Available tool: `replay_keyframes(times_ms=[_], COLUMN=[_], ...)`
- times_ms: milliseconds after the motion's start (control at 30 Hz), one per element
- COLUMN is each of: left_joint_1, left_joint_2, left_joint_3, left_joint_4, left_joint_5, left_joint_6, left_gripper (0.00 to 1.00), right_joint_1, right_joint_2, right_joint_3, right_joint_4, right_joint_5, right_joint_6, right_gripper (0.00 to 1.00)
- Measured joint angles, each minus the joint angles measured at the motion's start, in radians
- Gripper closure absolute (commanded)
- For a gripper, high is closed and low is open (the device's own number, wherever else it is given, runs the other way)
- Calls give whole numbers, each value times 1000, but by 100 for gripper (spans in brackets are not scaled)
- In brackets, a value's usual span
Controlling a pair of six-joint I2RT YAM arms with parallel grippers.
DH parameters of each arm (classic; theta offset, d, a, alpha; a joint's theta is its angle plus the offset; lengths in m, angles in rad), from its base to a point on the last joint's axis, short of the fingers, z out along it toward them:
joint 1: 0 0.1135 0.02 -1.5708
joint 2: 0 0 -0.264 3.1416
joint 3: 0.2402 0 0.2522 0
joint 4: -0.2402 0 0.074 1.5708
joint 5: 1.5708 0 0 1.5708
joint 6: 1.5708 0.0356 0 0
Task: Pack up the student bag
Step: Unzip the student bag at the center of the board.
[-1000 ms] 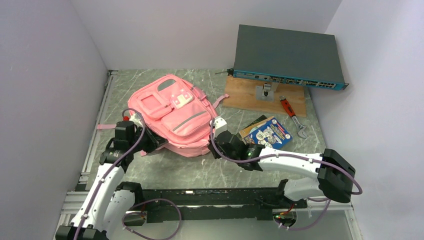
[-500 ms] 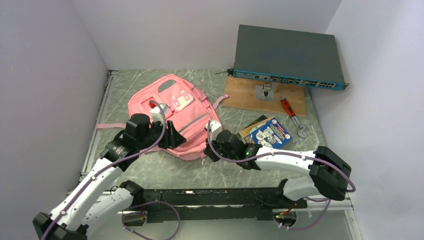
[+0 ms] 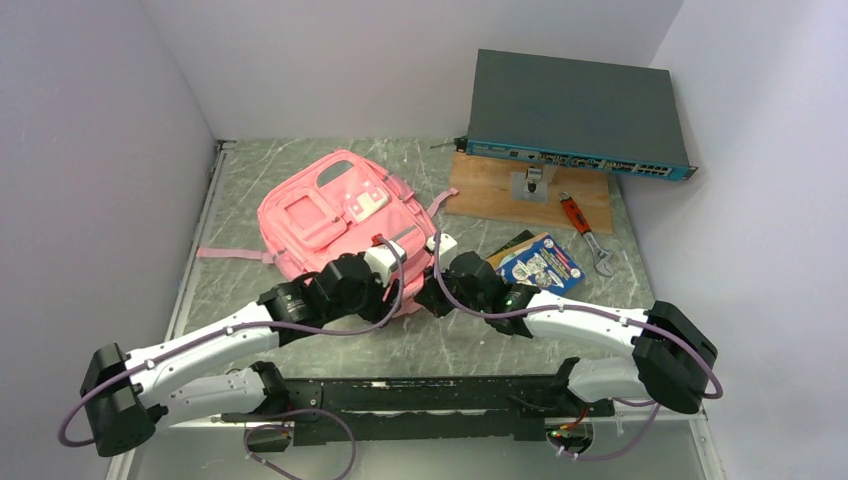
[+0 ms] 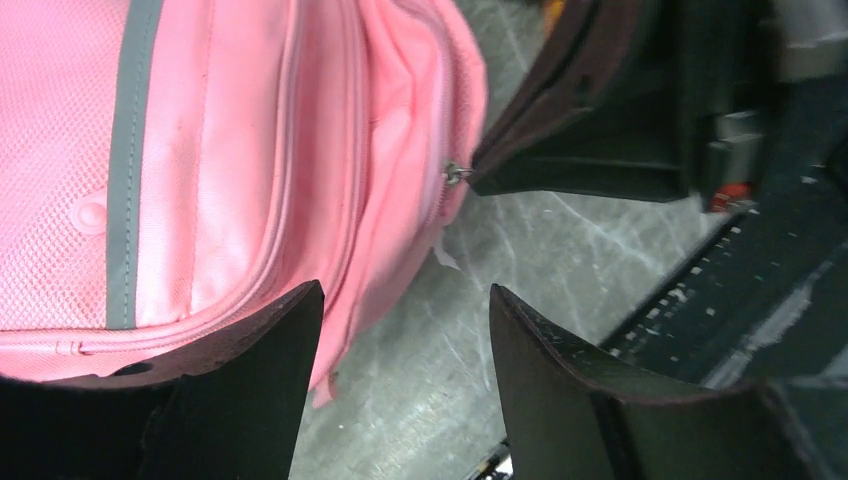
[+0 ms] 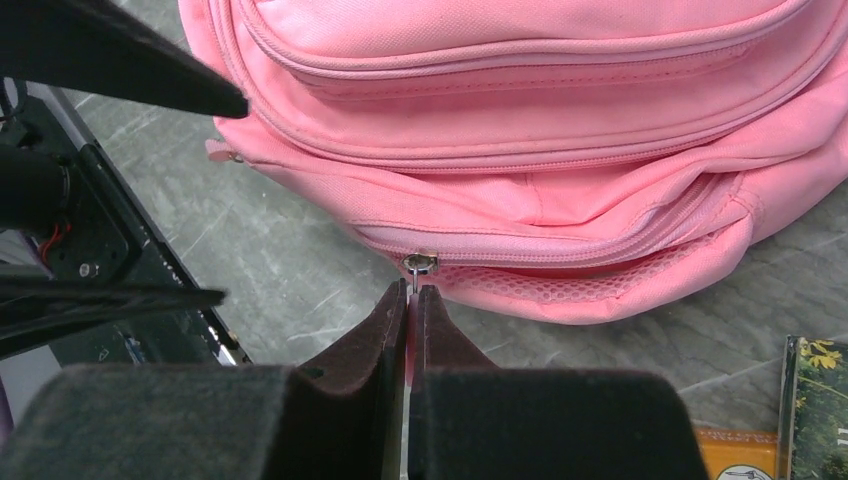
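Arm bases sit nearest me at the front edge of the grey marbled table [image 3: 400, 345], left arm on the left, right arm on the right. Both arms reach inward and meet at the near right corner of the student bag [image 3: 330, 215].

My left hand [image 4: 403, 300] is released. Its two dark fingers [image 4: 250, 390] stand well apart, low over the near edge of the bag. Pink fabric and bare table show in the gap between them, and I cannot tell whether either finger touches the bag.

My right hand [image 5: 412, 292] is just beside it, clenched. Its fingers are pressed together on the small metal zipper pull [image 5: 418, 262] of the bag's lowest zip, at the edge nearest the arms. That zip looks closed along the stretch I can see, with pink mesh just beneath it.

The pink bag lies flat on the left middle of the table with its front pockets facing up, a grey strip across one pocket and a small white tag higher up. One strap trails left across the table.

Right of the bag, near the right forearm, lies a small stack of books [image 3: 540, 265] with a blue cover on top. Just beyond them is a red-handled wrench [image 3: 585, 228]. Farther back a wooden board [image 3: 490, 185] rests flat, and a dark network switch [image 3: 575, 110] sits partly over it by the back wall.
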Motion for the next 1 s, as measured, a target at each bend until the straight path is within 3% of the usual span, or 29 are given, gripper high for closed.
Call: replay_keyframes(times_ms=[367, 500, 567, 733, 1000], left_joint_1=[-2, -5, -9, -14, -12], left_joint_2=[216, 222, 220, 167, -74], left_joint_3=[-18, -14, -13, -13, -45], left_joint_4=[77, 83, 86, 54, -46], left_joint_5=[-133, -141, -149, -178, -285], left_joint_6=[41, 37, 41, 35, 34], left_gripper=[51, 87, 95, 100, 100], right_joint_1=[-6, -6, -6, -8, -68], right_joint_2=[0, 0, 0, 10, 13], right_joint_3=[-1, -1, 0, 7, 49], right_joint_4=[0, 2, 8, 7, -29], right_joint_5=[-24, -24, -19, 21, 90], right_joint_6=[2, 2, 2, 1, -6], right_gripper=[100, 100, 100, 100, 100])
